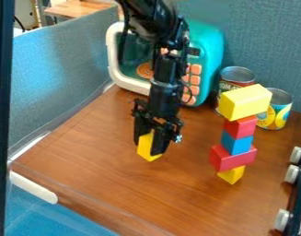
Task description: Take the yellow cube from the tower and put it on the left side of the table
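Left of the table's middle, the gripper (147, 145) points down, shut on a yellow block (148, 154) whose lower part shows between and below its fingers. Whether that block touches the table (109, 170) cannot be told. To the right stands the tower, apart from the gripper: a large yellow block (245, 102) on top, then a red cube (241, 127), a blue cube (236, 144), a wider red block (232, 158) and a yellow cube (231, 175) at the bottom.
A teal toy microwave (205, 50) stands at the back behind the arm. Two cans, one red-labelled (229, 85) and one yellow and blue (276, 110), are close behind the tower. White knobs (291, 174) line the right edge; grey partitions (60, 78) border the left and back.
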`<state>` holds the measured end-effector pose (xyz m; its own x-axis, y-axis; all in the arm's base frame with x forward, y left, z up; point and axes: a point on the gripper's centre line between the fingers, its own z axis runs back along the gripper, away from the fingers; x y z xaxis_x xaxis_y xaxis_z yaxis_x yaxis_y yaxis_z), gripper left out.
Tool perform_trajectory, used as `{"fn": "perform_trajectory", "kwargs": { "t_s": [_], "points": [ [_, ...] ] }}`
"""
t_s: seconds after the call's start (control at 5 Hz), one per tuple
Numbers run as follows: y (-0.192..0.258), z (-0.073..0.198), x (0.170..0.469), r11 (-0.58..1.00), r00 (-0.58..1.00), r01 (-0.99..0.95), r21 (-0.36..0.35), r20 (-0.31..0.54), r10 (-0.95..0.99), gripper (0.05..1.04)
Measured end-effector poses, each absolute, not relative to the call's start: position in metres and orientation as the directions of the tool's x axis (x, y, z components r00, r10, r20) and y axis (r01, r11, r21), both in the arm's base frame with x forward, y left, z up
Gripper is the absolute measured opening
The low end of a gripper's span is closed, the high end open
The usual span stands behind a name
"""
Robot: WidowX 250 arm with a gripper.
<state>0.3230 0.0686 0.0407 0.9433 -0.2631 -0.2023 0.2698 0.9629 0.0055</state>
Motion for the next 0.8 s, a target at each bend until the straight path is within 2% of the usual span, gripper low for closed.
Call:
{"fn": "perform_trajectory", "kwargs": {
  "t_s": [0.2, 0.4, 0.6, 0.8],
  "points": [
    [0.0673, 0.0266, 0.3244, 0.961, 0.939, 0.276, -0.010, -0.209, -0.272, 0.579],
    [0.0661, 0.0255, 0.3271, 0.959, 0.941, 0.282, -0.014, -0.192, -0.279, 0.663],
    [0.0653, 0.0257, 0.3257, 0.958, 0.938, 0.287, -0.026, -0.197, -0.287, 0.920],
    [0.0649, 0.0345, 0.3236, 0.966, 0.950, 0.257, -0.012, -0.180, -0.255, 1.006]
  ]
}}
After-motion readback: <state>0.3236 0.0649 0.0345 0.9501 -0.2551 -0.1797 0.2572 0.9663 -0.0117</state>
